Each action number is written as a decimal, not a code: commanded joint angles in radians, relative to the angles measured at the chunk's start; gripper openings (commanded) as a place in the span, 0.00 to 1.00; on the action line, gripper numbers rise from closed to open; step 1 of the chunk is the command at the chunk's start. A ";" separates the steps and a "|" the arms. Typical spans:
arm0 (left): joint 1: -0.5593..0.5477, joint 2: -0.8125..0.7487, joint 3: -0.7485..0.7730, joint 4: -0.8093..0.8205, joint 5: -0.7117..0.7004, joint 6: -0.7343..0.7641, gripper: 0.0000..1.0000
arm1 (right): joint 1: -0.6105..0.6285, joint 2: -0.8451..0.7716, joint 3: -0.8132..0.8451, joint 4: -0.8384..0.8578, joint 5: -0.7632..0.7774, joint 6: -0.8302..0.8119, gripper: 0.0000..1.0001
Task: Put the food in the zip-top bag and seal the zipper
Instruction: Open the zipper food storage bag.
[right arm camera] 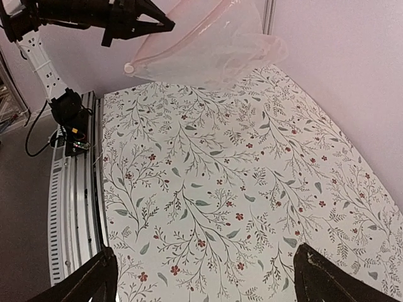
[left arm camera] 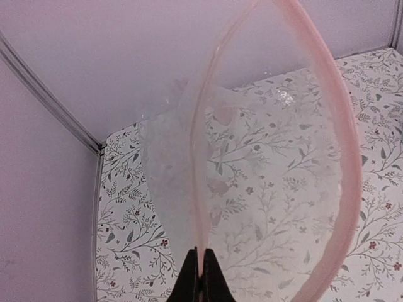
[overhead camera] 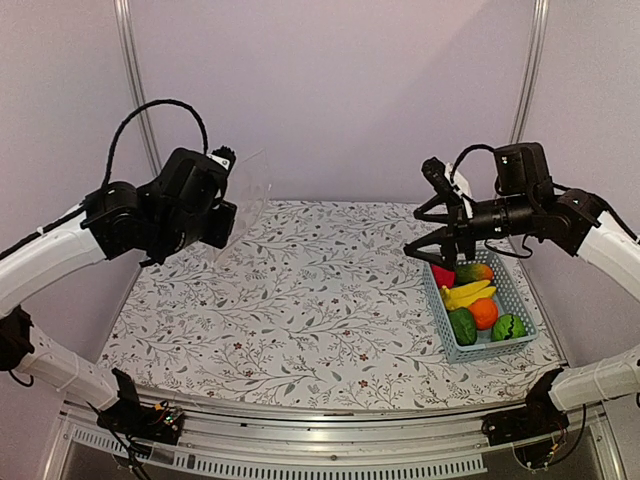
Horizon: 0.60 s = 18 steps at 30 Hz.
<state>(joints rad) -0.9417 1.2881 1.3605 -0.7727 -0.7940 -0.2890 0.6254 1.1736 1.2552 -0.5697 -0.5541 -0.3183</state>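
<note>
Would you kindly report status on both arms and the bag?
Left pincer shut on zip-top bag, lifted, mouth open. Right pincer open, near basket. Toy fruits in basket; nothing blocking.

I am looking at the surface [overhead camera: 300, 310], which is wearing a pale cloth printed with grey-green sprigs and small red flowers. A light blue lattice basket [overhead camera: 485, 350] is sitting on it near the right edge, its long side running front to back. Plain lilac walls [overhead camera: 340, 100] are closing in the back and both sides, and 2 metal poles [overhead camera: 135, 90] are standing in the far corners. A ridged aluminium rail [overhead camera: 330, 445] is running along the near edge. A grey floor [right arm camera: 25, 239] is showing beyond that rail.
</note>
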 commanded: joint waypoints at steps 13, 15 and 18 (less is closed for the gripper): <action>0.009 0.522 0.176 0.235 0.425 0.323 0.00 | -0.337 -0.077 -0.207 -0.070 0.109 -0.109 0.98; 0.012 0.579 0.190 0.261 0.449 0.329 0.00 | -0.349 -0.072 -0.241 -0.072 0.136 -0.134 0.96; 0.021 0.584 0.171 0.284 0.528 0.299 0.00 | -0.350 -0.047 -0.282 -0.090 0.179 -0.184 0.92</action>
<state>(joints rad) -0.9401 1.8751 1.5192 -0.5346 -0.3870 0.0040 0.2798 1.0946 1.0252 -0.6060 -0.4381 -0.4286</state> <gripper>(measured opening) 0.005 0.945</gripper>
